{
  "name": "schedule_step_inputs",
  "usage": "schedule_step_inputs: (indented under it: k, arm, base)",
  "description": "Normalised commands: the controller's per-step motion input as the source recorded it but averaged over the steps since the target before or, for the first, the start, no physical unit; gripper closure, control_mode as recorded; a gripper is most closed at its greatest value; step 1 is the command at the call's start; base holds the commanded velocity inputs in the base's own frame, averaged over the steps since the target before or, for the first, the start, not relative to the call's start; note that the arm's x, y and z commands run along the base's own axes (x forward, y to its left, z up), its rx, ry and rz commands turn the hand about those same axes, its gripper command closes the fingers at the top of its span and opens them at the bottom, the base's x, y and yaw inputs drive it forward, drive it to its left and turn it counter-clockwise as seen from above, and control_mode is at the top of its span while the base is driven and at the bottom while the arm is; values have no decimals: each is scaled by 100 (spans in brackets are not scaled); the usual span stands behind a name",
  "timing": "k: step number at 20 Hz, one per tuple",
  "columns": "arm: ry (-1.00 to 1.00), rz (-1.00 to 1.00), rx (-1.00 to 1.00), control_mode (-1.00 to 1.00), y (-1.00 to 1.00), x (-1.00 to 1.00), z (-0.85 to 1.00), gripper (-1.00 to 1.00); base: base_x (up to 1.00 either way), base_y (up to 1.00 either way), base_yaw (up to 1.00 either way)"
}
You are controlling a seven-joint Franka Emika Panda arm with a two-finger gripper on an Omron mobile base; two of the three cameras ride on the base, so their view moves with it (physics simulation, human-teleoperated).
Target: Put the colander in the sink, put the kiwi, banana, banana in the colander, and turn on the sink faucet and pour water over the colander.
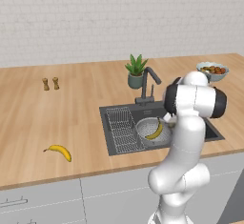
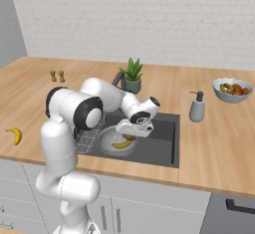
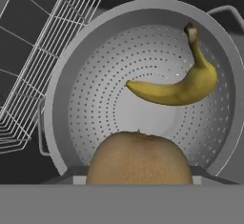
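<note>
The grey perforated colander (image 3: pixel 62 89) sits in the dark sink (image 2: pixel 160 139), beside the wire rack. One dull yellow banana (image 3: pixel 176 89) lies inside it, also seen as the banana (image 1: pixel 155 131) from the left base view. My gripper (image 2: pixel 132 131) hovers just over the colander (image 2: pixel 110 137), shut on the brown fuzzy kiwi (image 3: pixel 138 158), which hides the fingertips in the hand view. The bright banana (image 1: pixel 59 151) lies on the counter far left of the sink, near the front edge. The dark gooseneck faucet (image 1: pixel 148 82) stands behind the basin.
A wire rack (image 1: pixel 121 130) fills the sink's left side. A potted plant (image 1: pixel 136 70) stands by the faucet, a soap dispenser (image 2: pixel 197 107) to the sink's right, a pale-blue fruit bowl (image 2: pixel 231 89) far right, two small shakers (image 1: pixel 50 83) far left.
</note>
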Motion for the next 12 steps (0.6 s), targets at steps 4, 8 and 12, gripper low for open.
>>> schedule_step_inputs:
  k: [4,8,12]
  arm:
    - [0,0,1,-100,13,11,-27,100]
    - [0,0,2,-100,14,13,-22,100]
    - [0,0,2,-100,11,16,-22,100]
  base:
    - [0,0,0]
    - [0,0,0]
    - [0,0,0]
